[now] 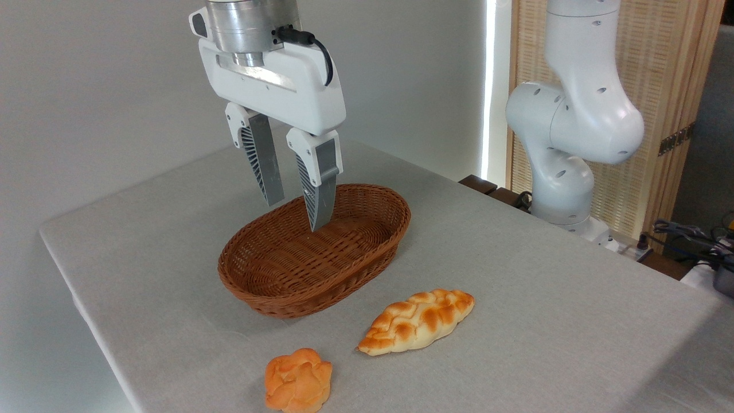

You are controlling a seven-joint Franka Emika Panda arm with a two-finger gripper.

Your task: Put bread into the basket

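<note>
Bread (298, 381), orange, knobbly, lies on table (545, 321); jaws spread, holding nothing, above basket (298, 287).

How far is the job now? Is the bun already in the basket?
Not yet. Nothing looks done: the bun lies on the table at the front, apart from the basket, which holds nothing. The hand hangs open above the basket, holding nothing. Left: reach the bun, grasp it, carry it over and drop it in. The loaf lies beside the basket.
</note>
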